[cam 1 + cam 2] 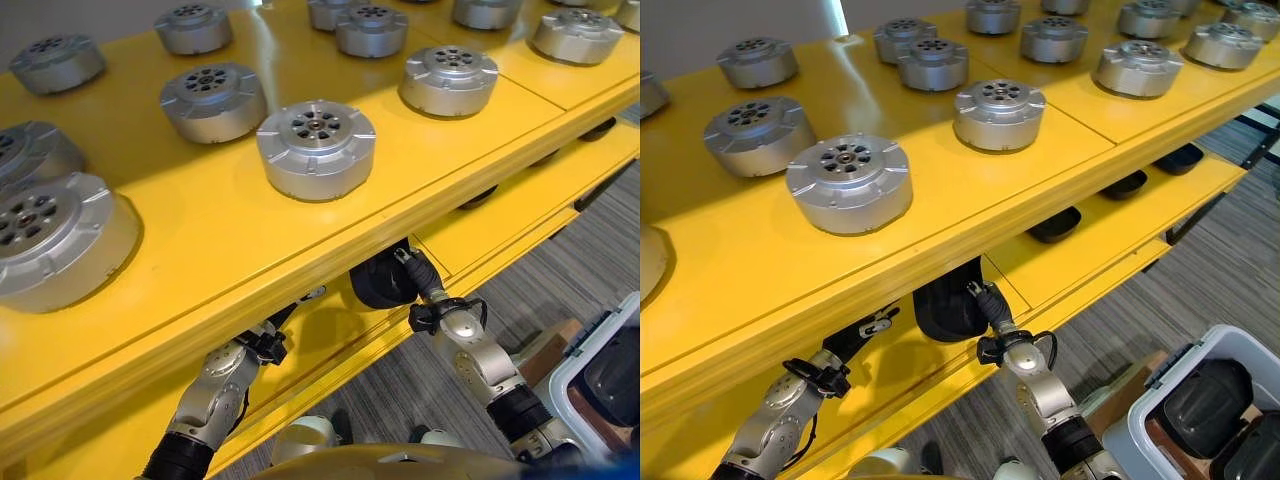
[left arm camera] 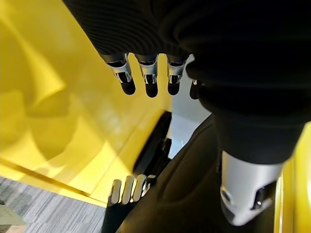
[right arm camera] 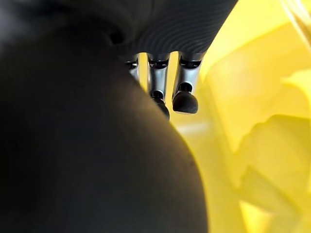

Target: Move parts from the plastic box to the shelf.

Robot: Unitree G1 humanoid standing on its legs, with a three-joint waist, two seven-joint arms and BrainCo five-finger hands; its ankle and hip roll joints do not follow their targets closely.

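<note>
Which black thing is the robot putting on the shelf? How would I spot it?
Find the big yellow shelf with round silver discs on top. Look under that top board to the lower level, where the robot's two arms reach in: the black part is between them at the front edge. Other black parts lie further along that level, with no arms near them.

Hidden under the yellow shelf (image 1: 300,250) both hands and most of a black part (image 1: 945,305), with the plastic box (image 1: 1230,420) cut by the edge.

A black rounded part (image 1: 948,305) is held just above the yellow shelf's (image 1: 1080,240) lower tier.
</note>
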